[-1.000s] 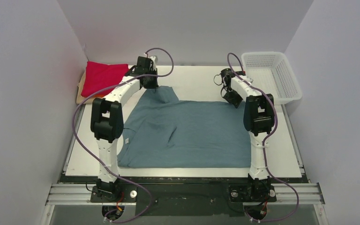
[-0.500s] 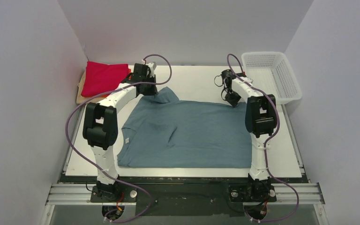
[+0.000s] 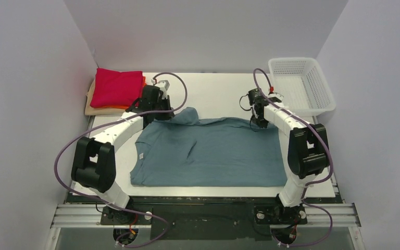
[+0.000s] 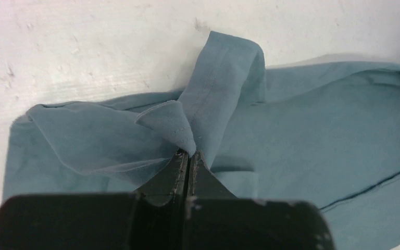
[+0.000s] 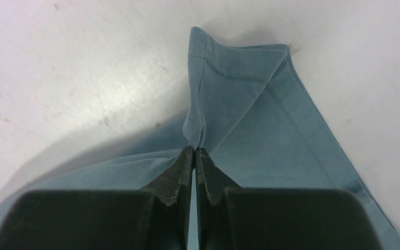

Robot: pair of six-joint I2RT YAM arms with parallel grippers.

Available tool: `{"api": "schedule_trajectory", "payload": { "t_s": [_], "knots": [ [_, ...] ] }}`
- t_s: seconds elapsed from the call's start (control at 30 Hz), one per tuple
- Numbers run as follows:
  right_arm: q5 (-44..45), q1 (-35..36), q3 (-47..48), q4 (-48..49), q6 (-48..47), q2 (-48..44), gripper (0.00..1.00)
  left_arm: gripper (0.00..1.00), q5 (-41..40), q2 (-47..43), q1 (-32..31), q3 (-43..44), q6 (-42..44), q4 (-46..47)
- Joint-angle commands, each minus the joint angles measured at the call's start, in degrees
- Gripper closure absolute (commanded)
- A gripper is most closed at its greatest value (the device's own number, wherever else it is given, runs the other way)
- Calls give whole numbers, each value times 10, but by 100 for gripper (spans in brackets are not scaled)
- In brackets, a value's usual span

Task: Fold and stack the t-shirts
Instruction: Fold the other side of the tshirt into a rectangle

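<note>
Both arms gripped the far edge of the spread teal-blue t-shirt (image 3: 208, 153).
On the table (image 3: 216, 88) the shirt lay long axis left-to-right, its body nearward of both grippers, with bare tabletop beyond (folded red tee (image 3: 115, 86) far-left, basket (image 3: 304, 83) far-right). The left gripper (image 4: 188, 154) was clenched on a bunched fold, the right gripper (image 5: 194, 149) on a stitched corner.

White worktop (image 3: 213, 88), matte, lightly scuffed. Pale grey walls (image 3: 203, 31) at 9, 12 and 3 o'clock. White mesh basket (image 3: 292, 59) at 2 o'clock. Aluminium rail (image 3: 338, 214) along the 6 o'clock edge. Light even, diffuse.
</note>
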Motion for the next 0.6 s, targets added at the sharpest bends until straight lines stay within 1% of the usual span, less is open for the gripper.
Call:
{"api": "schedule_trajectory", "payload": {
  "t_s": [0.0, 0.13, 0.23, 0.43, 0.57],
  "knots": [
    [31, 28, -60, 10, -2, -60, 100, 100, -47, -69, -36, -59, -32, 26],
    [48, 50, -110, 9, -1, -109, 100, 100, -96, -122, -61, -121, -74, 16],
    [57, 60, -136, 6, 1, -135, 100, 100, -113, -165, -68, -170, -101, 16],
    [86, 79, -184, -9, -2, -195, 100, 100, -178, -261, -75, -224, -146, -6],
    [89, 87, -205, -19, -10, -230, 100, 100, -202, -328, -76, -242, -162, -25]
  ]
}}
